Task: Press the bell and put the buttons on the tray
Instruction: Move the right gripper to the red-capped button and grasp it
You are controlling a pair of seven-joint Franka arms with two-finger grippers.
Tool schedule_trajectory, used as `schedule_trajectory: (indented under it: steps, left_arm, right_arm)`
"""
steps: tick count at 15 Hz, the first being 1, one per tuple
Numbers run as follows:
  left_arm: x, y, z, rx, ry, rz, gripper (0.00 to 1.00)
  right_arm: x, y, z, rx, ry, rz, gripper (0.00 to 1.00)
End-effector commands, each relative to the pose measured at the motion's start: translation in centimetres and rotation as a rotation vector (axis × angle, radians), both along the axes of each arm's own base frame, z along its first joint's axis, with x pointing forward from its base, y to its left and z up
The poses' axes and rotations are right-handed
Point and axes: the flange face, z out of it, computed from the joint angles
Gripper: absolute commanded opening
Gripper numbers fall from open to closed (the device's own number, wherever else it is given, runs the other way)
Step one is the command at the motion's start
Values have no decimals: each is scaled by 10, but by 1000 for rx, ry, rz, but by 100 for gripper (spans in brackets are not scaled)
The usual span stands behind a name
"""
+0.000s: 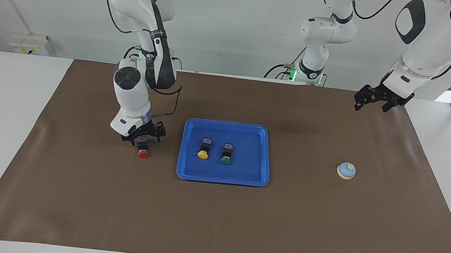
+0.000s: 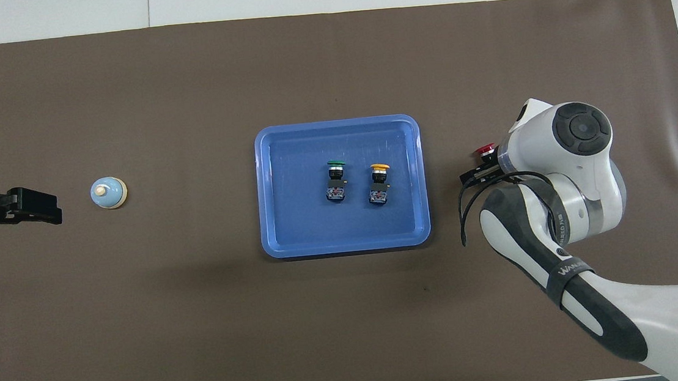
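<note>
The red button (image 1: pixel 144 153) lies on the brown mat beside the blue tray (image 1: pixel 221 180), toward the right arm's end. My right gripper (image 1: pixel 143 139) is down at it, open, with a finger on each side of the black body. From overhead the red cap (image 2: pixel 486 150) peeks out past the right gripper (image 2: pixel 484 167). The yellow button (image 1: pixel 203 154) and green button (image 1: pixel 225 160) lie side by side in the tray. The light-blue bell (image 1: pixel 346 170) stands on the mat toward the left arm's end. My left gripper (image 1: pixel 374 102) hangs open and empty above the mat.
The brown mat (image 1: pixel 214 227) covers most of the white table. Cables and the arms' bases stand along the robots' edge. From overhead the left gripper (image 2: pixel 49 206) shows beside the bell (image 2: pixel 108 192), apart from it.
</note>
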Motion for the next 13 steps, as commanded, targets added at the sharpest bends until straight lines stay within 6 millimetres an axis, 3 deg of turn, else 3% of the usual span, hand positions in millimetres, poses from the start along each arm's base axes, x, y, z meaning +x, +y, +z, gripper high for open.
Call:
schedule_trajectory:
  steps: [1, 4, 8, 9, 10, 11, 13]
  left_arm:
    - [-6, 2, 4, 12, -21, 5, 100]
    - [-6, 2, 4, 12, -21, 5, 100]
    - [-6, 2, 4, 12, -21, 5, 100]
    - [-6, 2, 4, 12, -21, 5, 100]
    - [-6, 2, 4, 12, -21, 5, 100]
    - [-6, 2, 4, 12, -21, 5, 100]
    - [-6, 2, 4, 12, -21, 5, 100]
  right_arm:
    - [-3, -4, -3, 13, -16, 7, 100]
    - [-3, -6, -4, 14, -15, 0, 88]
    - [-4, -5, -5, 13, -12, -14, 52]
    - [-4, -5, -5, 13, -12, -14, 42]
    - [-4, -6, -5, 14, -13, -12, 12]
    - [-3, -8, -5, 14, -13, -18, 0]
    - [2, -13, 0, 15, -24, -31, 0]
